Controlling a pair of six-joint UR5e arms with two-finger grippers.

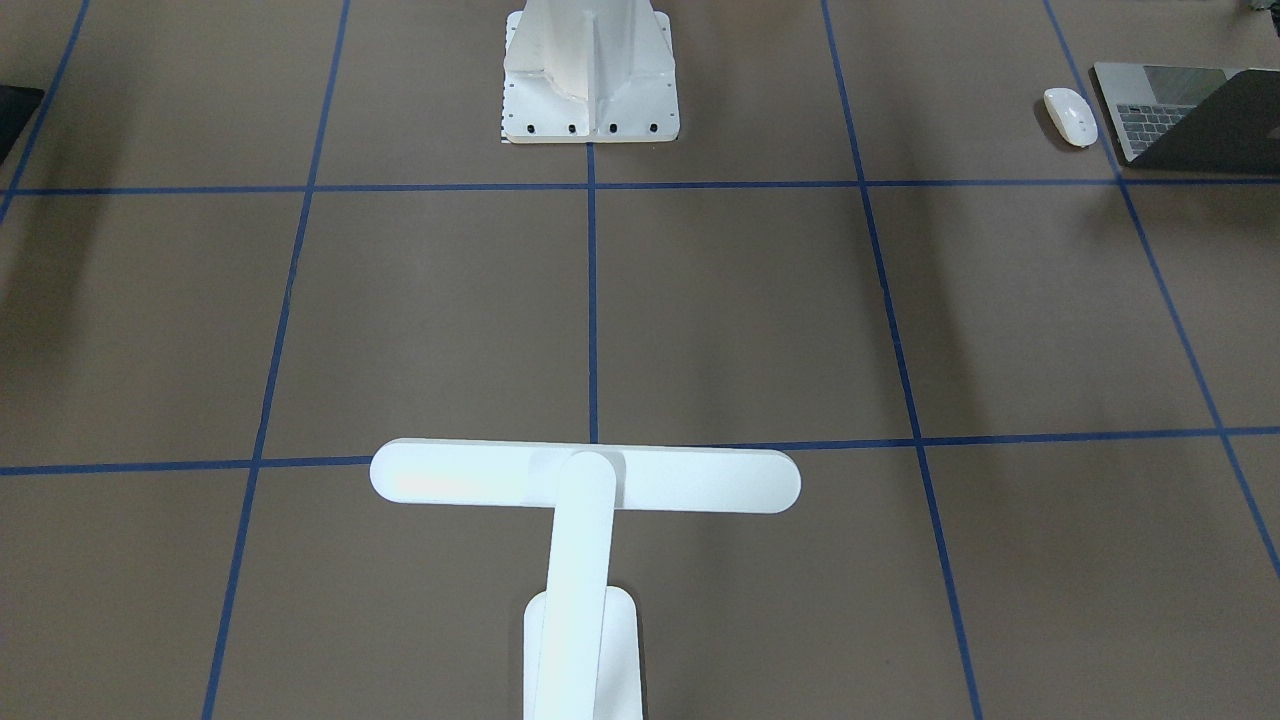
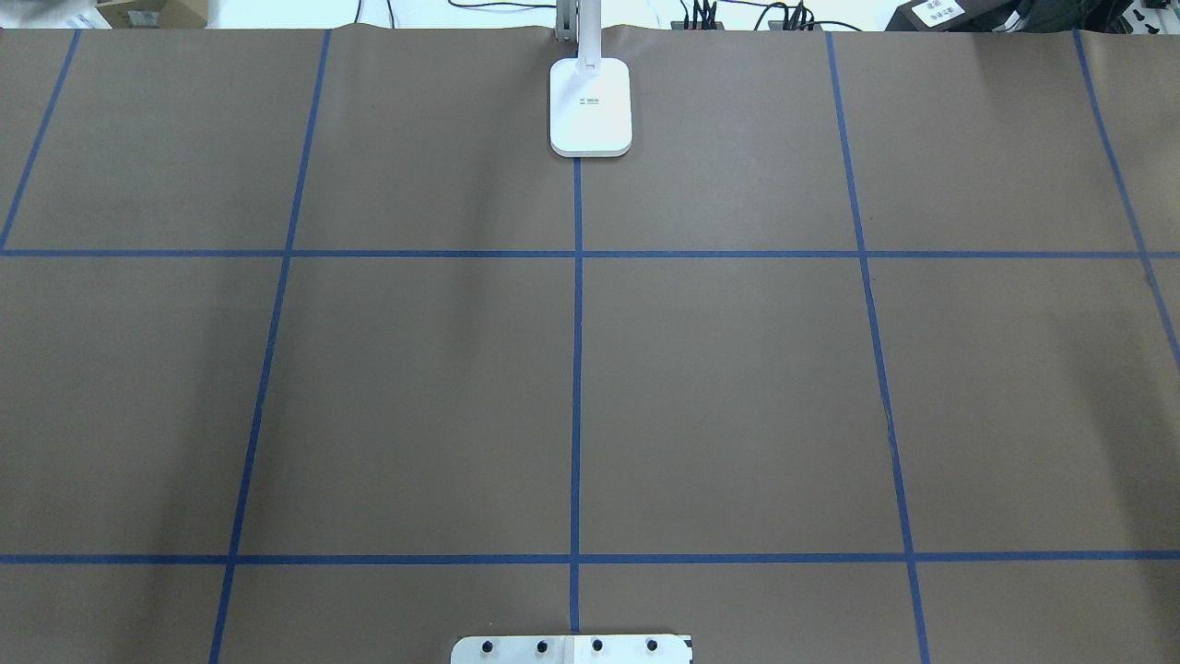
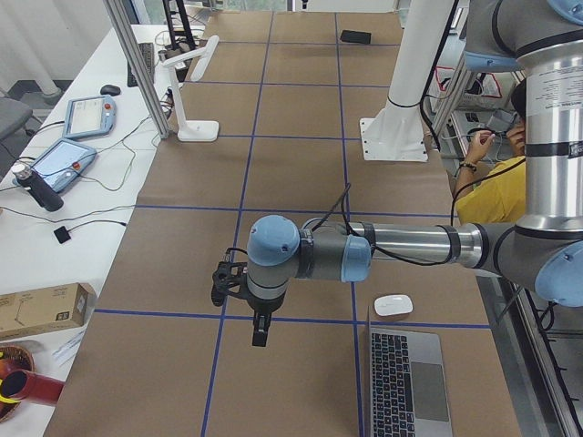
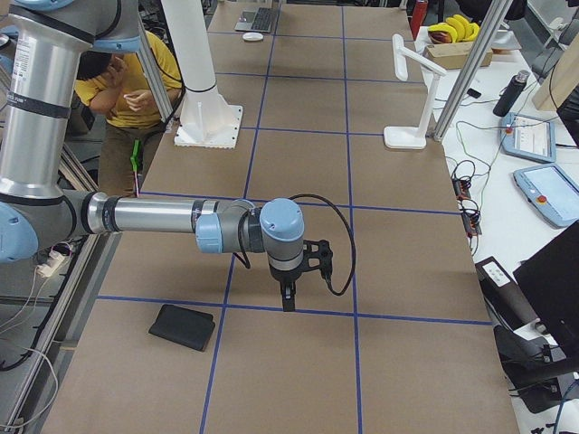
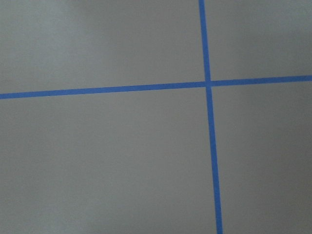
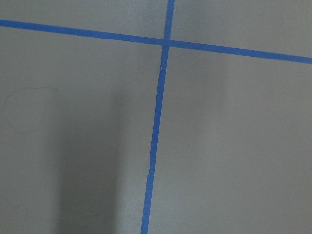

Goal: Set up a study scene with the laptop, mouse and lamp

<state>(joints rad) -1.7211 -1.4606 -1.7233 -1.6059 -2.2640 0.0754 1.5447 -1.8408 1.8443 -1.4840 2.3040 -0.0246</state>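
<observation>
Lamp (image 1: 585, 480) upright at table (image 2: 415, 397) far edge, centre. Laptop (image 1: 1180, 120) open at left end, mouse (image 1: 1070, 116) just beside it. Left gripper (image 3: 260, 332) hangs over paper near the laptop, right gripper (image 4: 288, 298) near black pad (image 4: 182, 326). Cannot tell how either's jaws stand.

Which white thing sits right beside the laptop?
The small oval mouse, just off the laptop's side; the lamp and the bolted pedestal stand far off.

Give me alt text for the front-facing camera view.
A white lamp stands bottom centre on a brown table gridded with blue tape. At top right, a white mouse lies beside an open laptop; a white pedestal is top centre.
</observation>
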